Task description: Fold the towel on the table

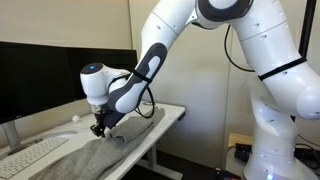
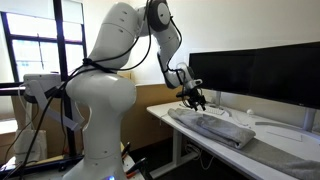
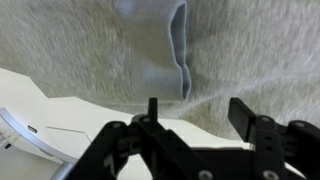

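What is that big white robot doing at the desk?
The robot arm is working on a grey towel spread on the white table, which it is meant to fold. Its tool hangs just over the towel near one end, fingers apart and holding nothing. In the wrist view the cloth is bunched into a ridge, so the fold does not look tidy yet.

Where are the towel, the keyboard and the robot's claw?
towel (image 1: 120,145), an exterior view, on the middle of the grey cloth.
keyboard (image 1: 32,155), an exterior view, on its white keys.
claw (image 3: 196,112), wrist view, midway between its two spread fingertips.
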Action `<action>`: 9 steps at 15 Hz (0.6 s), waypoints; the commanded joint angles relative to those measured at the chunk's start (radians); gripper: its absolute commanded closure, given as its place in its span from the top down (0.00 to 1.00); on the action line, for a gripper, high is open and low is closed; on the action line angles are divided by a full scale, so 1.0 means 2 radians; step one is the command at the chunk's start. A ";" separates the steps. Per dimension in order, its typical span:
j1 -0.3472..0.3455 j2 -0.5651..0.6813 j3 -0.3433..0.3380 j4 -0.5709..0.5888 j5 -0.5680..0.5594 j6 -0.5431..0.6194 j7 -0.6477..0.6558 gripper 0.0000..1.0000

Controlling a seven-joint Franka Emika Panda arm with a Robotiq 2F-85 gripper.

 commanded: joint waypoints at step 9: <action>-0.048 0.000 0.018 -0.032 -0.047 -0.016 -0.003 1.00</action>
